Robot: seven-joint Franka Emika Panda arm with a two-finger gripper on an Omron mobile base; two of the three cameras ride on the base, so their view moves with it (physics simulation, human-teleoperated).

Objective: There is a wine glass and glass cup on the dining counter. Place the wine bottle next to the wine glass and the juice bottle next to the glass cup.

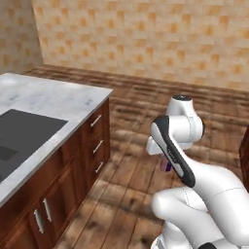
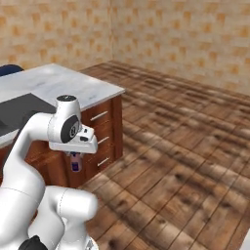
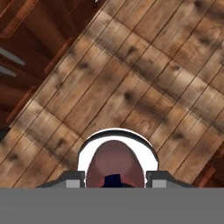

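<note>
The end effector (image 3: 114,178) is clenched around the juice bottle (image 3: 115,165), which sits between its two fingers, with the dark purple cap at the bottom in the hand view. The bottle hangs under the hand, above the wooden floor (image 3: 131,87). Beside the arm stands the marble tabletop with the black hob (image 1: 24,133) and its brown drawers (image 1: 97,141).

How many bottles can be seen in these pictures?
1: the juice bottle, held in the end effector above the wooden floor, beside the cabinet drawers. Other bottles may be out of view.
</note>
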